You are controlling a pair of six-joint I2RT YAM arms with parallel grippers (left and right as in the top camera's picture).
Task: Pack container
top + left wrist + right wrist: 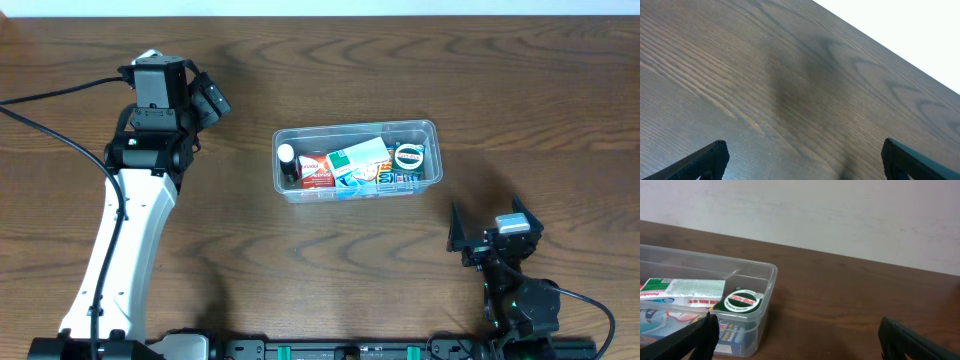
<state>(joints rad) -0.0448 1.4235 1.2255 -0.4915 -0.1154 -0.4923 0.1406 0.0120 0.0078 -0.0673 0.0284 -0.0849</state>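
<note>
One dark wooden bench [330, 70] with wavy grain carries everything. Near its middle stands the container [355, 129], a clear plastic rectangular tub with rounded corners. Left gripper [802, 150] and right gripper [796, 325], both black, are spread wide and hold nothing. Inside the tub lie flat cardboard boxes [357, 158], a square green box with a round logo and a small white-capped bottle [287, 160].

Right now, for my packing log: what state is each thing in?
Clear plastic rectangular container: upright, lidless, holding small boxes.
Square green box with round logo: inside container, closed.
White-capped dark bottle: inside container, capped.
Left gripper: open, empty.
Right gripper: open, empty.
</note>
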